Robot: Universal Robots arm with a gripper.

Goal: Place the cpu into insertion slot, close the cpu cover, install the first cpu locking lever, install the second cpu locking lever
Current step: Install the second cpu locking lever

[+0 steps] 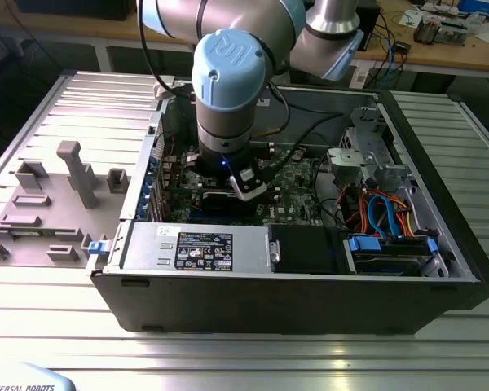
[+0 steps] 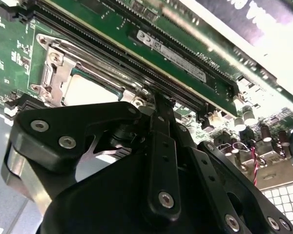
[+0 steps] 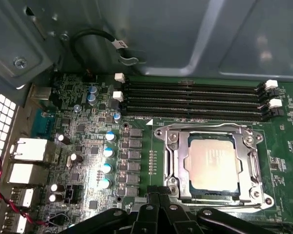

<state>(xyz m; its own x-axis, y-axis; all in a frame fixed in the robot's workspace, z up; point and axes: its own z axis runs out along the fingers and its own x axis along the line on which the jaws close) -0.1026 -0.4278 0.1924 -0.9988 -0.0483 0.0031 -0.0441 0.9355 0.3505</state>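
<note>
Inside the open computer case [image 1: 310, 269] on the table [image 1: 228, 358], my arm reaches down over the green motherboard [image 3: 88, 141]. Seen in the first wrist view, the cpu [image 3: 214, 163] sits in the insertion slot [image 3: 171, 163] with the cpu cover [image 3: 256, 165] closed around it, roughly at 3 o'clock from the row of capacitors. My end effector [image 3: 158, 197] hovers at the socket's near edge; it stands closed and empty, and I judge a lever needs a steady sideways press to hook cleanly.
</note>
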